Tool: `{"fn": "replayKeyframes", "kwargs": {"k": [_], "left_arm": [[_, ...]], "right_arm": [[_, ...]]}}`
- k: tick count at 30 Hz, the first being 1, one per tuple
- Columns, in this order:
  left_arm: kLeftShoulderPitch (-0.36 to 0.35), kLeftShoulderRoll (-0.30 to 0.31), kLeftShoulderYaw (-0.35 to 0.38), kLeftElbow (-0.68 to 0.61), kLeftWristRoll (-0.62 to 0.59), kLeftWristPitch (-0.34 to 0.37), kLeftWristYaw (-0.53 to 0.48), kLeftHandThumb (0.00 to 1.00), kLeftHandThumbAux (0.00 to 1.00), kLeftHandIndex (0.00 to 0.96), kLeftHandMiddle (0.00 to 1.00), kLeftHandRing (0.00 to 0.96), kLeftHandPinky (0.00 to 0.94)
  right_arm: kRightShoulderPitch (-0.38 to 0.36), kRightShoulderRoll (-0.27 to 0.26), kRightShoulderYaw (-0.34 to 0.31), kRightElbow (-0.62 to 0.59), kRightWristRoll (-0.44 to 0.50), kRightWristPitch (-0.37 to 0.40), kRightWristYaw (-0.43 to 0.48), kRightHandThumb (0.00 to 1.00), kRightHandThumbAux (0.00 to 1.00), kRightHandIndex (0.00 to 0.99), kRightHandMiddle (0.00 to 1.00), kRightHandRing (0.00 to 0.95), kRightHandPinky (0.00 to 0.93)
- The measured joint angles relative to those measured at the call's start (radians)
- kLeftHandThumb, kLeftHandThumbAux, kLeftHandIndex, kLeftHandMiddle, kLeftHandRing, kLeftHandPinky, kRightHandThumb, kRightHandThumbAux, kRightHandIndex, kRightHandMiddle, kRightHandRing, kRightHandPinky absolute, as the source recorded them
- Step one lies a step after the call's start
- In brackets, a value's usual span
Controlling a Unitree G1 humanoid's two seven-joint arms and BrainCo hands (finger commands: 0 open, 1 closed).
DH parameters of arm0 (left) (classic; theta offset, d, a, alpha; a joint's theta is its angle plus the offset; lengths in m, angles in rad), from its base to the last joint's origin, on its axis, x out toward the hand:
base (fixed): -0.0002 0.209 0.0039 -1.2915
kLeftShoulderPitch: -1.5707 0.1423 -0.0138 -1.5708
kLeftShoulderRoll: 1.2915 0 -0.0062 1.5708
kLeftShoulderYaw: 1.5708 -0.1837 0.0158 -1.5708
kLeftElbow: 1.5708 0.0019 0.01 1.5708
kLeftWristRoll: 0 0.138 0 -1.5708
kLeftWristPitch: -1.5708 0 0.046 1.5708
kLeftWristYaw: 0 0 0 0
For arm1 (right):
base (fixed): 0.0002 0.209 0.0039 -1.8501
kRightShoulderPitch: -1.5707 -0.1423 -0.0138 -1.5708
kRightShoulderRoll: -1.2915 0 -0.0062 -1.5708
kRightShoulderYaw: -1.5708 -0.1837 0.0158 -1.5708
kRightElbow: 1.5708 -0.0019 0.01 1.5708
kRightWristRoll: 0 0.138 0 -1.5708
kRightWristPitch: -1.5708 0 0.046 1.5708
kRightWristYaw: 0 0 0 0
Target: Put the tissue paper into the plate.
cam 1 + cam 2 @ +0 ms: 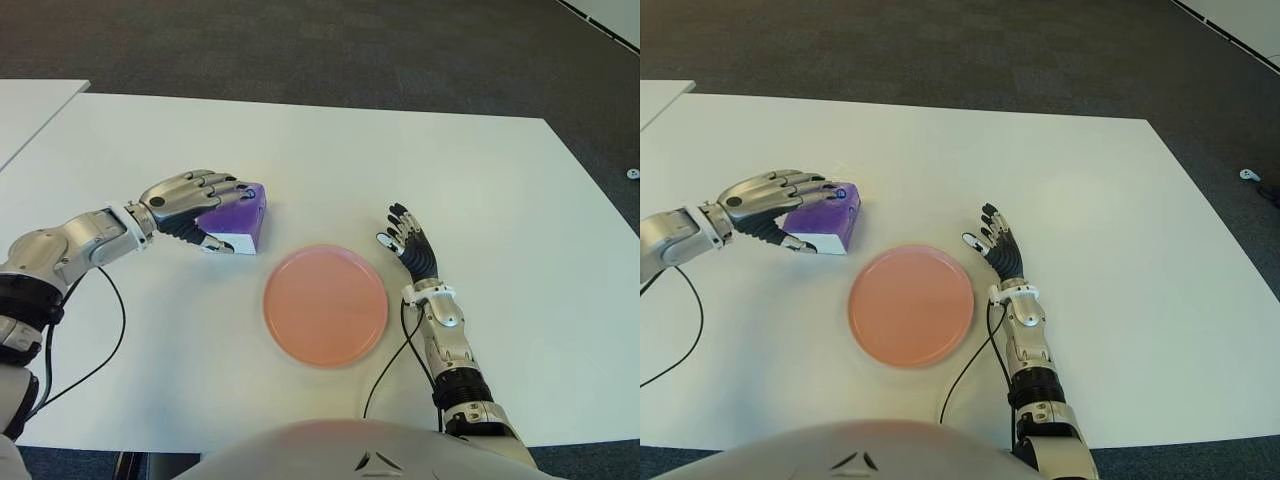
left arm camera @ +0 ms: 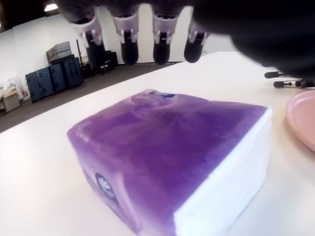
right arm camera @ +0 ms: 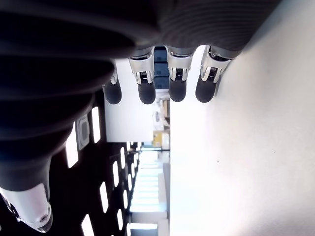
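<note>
A purple tissue pack (image 1: 246, 214) with a white side lies on the white table (image 1: 480, 180), just left of and beyond the empty pink plate (image 1: 325, 305). My left hand (image 1: 200, 203) reaches over the pack from the left. Its fingers (image 2: 129, 45) are stretched out above the purple top (image 2: 172, 147) with a gap showing, and the thumb lies along the pack's near side. The hand stands open around the pack without gripping it. My right hand (image 1: 408, 242) shows right of the plate, fingers (image 3: 147, 88) spread and holding nothing.
A black cable (image 1: 390, 365) runs along the table from my right wrist toward the front edge, close to the plate's right rim. Another cable (image 1: 110, 340) hangs from my left arm. A second white table (image 1: 25, 110) stands at the far left.
</note>
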Motion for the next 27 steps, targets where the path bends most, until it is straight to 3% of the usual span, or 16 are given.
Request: {"fn": "replayKeyframes", "kwargs": {"k": [27], "left_arm": [[-0.03, -0.032, -0.007, -0.028, 0.151, 0.139, 0.278, 0.111, 0.201, 0.0, 0.0, 0.0, 0.0]], "right_arm": [[0.007, 0.001, 0.002, -0.008, 0.003, 0.0, 0.011, 0.0, 0.668, 0.001, 0.041, 0.002, 0.0]]}}
